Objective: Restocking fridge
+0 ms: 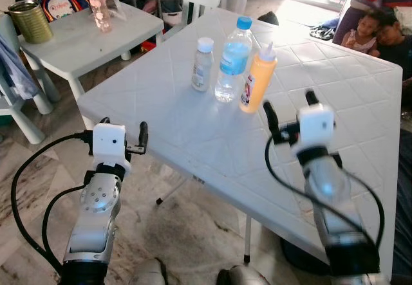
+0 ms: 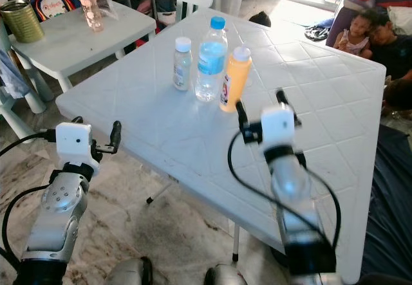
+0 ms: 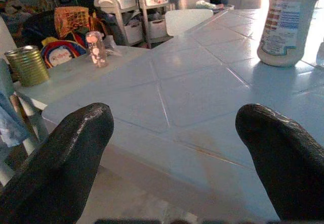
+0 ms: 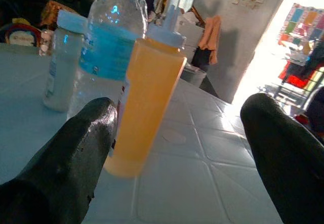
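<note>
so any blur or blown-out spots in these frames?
Eye views: right arm motion-blurred, bottles sharp, top-right window glare. Right wrist view: doorway blown out, orange bottle backlit, fingers soft. Left wrist view: table sheen, fingers dark.

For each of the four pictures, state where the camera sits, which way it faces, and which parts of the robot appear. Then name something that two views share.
Left eye view: on the head, looking forward and down at the white table; both arms show, with the left hand and right hand.
Right eye view: same head, same scene, both arms.
Left wrist view: along the open left fingers, across the table towards the white bottle.
Right wrist view: along the open right fingers, at the orange bottle and water bottle.
Shared: both wrist views show the white bottle.
</note>
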You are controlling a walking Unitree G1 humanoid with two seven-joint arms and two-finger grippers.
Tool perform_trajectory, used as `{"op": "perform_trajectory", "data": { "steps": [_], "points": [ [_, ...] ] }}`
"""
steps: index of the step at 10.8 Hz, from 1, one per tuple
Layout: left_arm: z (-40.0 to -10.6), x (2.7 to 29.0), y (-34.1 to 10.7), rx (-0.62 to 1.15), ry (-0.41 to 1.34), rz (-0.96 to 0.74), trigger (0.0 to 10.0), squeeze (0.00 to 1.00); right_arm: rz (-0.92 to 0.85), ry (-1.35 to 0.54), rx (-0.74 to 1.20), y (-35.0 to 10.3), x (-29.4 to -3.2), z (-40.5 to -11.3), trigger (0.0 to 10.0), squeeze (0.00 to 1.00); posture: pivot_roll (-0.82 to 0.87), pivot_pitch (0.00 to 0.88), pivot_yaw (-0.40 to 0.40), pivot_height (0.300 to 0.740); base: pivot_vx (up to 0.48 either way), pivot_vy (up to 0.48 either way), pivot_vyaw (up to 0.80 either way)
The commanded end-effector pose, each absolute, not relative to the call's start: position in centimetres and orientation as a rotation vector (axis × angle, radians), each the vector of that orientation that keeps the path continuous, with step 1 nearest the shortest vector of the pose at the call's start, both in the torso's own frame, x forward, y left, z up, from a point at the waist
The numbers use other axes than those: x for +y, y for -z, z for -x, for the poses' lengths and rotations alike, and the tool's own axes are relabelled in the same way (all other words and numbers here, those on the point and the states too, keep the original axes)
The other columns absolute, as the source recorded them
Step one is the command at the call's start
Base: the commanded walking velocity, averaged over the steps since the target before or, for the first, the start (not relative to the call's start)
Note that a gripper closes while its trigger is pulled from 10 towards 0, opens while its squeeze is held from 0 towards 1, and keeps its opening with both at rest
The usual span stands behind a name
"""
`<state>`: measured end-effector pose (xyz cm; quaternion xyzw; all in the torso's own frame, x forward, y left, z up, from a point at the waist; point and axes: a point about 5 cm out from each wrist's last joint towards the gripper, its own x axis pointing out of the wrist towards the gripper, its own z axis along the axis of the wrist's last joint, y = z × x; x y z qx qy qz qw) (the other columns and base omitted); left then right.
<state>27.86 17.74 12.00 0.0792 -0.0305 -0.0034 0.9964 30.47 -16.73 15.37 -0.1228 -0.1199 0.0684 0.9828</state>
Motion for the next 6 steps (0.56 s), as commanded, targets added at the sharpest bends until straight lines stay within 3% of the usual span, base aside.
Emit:
{"op": "perform_trajectory", "data": {
  "steps": [1, 6],
  "points": [
    [-27.6, 18.2, -12.5, -0.065, -0.009, -0.183, 10.0, 0.0, 0.245, -0.142, -0.237, -16.0, -17.2, -31.3, 10.0, 0.0, 0.1, 0.154, -0.044, 0.74, 0.0, 0.0, 0.0],
    [-26.5, 19.3, -13.1, -0.046, -0.006, -0.23, 10.0, 0.0, 0.238, -0.161, -0.296, -18.5, -17.1, -34.0, 10.0, 0.0, 0.17, 0.212, -0.008, 0.74, 0.0, 0.0, 0.0]
  ]
}}
